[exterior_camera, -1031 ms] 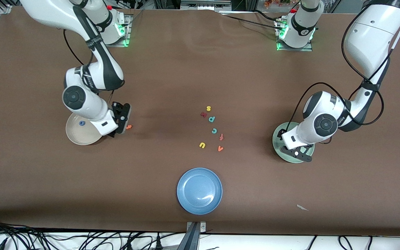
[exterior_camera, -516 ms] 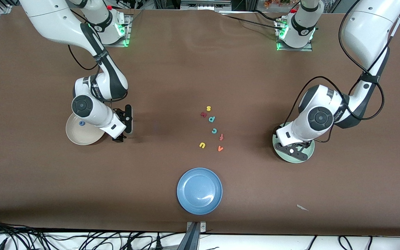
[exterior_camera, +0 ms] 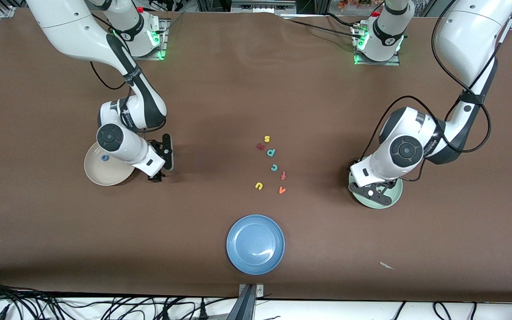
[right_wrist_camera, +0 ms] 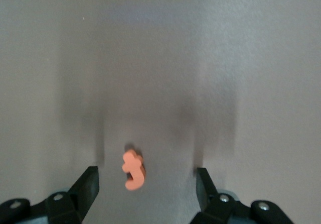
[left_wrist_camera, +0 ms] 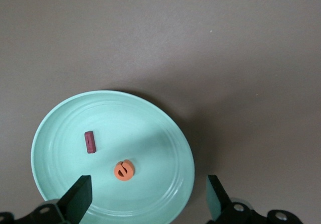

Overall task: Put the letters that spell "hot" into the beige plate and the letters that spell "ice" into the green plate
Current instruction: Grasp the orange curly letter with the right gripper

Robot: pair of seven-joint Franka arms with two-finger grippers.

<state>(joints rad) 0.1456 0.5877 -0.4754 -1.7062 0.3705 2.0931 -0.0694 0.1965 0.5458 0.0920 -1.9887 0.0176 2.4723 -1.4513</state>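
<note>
Brown table [exterior_camera: 220,98]; both arms bent low

The table [exterior_camera: 220,89] has a matt brown covering, smooth with faint wrinkles. The green plate [left_wrist_camera: 165,133] looks smooth and softly glossy, with fine ridged rings. The blue plate [exterior_camera: 255,244] shows a shiny highlight. The orange t [right_wrist_camera: 133,170] looks matt, like foam. The arms have glossy white plastic shells.

A blue plate [exterior_camera: 255,244] sits on the brown table [exterior_camera: 220,98], near the front camera. At about 12 o'clock from it lie small toy letters: a yellow u [exterior_camera: 259,186], an orange v [exterior_camera: 282,190], a red-orange f [exterior_camera: 283,175], a teal p [exterior_camera: 271,152] and a yellow s [exterior_camera: 267,139]. A small pale scrap [exterior_camera: 387,266] lies at 3 o'clock from the plate.
</note>
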